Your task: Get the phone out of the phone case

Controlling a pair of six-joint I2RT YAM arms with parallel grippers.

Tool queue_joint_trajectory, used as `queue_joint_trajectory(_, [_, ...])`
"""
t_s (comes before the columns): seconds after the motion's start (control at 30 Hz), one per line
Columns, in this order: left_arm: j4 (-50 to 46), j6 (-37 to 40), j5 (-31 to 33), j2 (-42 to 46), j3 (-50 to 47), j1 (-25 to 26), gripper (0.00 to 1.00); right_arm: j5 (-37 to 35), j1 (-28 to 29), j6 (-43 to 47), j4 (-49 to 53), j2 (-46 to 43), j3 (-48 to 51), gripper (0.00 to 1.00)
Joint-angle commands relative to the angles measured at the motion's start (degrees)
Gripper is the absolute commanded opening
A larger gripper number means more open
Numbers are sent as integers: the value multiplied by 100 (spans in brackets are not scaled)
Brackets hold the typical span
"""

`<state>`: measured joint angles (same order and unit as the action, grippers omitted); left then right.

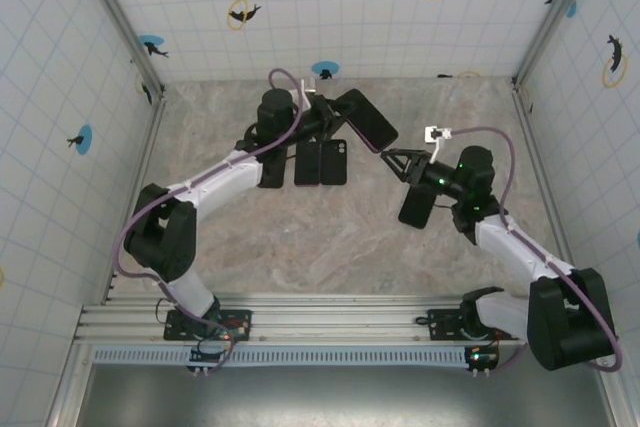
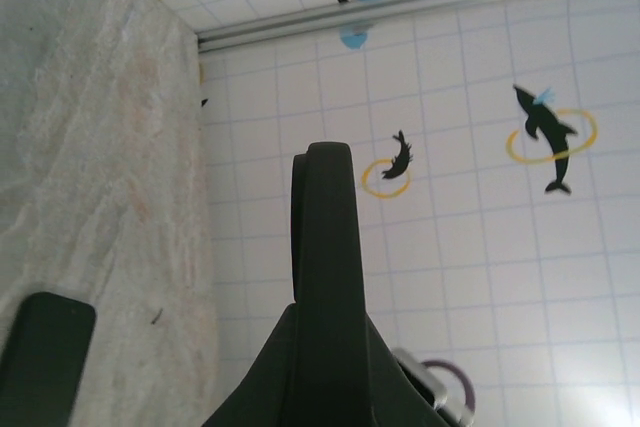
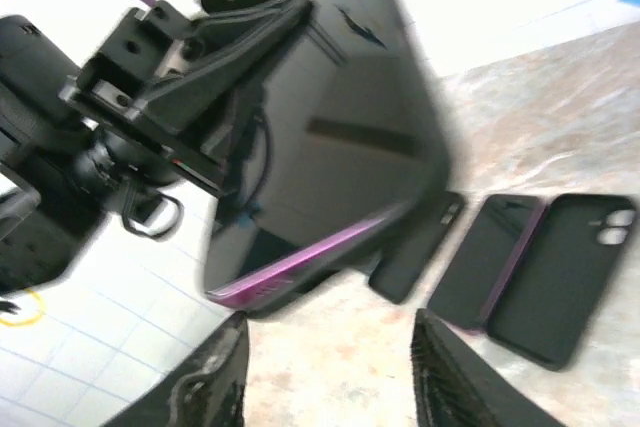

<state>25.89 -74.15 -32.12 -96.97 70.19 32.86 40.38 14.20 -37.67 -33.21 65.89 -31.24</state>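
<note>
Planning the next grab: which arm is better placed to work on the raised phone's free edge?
Right, probably. The right claw is open beside the phone, near its purple edge. The left claw is shut on the phone, holding it off the table.

phone (image 3: 330,137): hanging tilted above the tabletop (image 3: 560,127), left end effector (image 3: 270,22) clamping it
right end effector (image 3: 328,325): fingers (image 3: 215,377) standing apart

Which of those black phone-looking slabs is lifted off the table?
The phone clamped in the left gripper, tilted in the air; the others lie flat on the table.
</note>
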Motion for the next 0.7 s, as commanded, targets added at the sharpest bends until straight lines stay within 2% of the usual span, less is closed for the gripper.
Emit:
queue_joint_trajectory(0.0, [-224,1242,-939,385,412,-124,1,607,-300,1120,1017,-99,-367,51])
queue_joint_trajectory(0.37, [-447,3337,-2136,587,541,-393,0,2090,-402,3599,2390,29,-967,52])
queue_joint_trajectory(0.53, [-503,4022,-2535,740,533,-403,0,2258,-270,5155,3953,441,-1626,49])
queue_joint_trajectory(0.67, [-562,4448,-2833,854,425,-411,0,2264,-90,5437,4109,642,-1905,46])
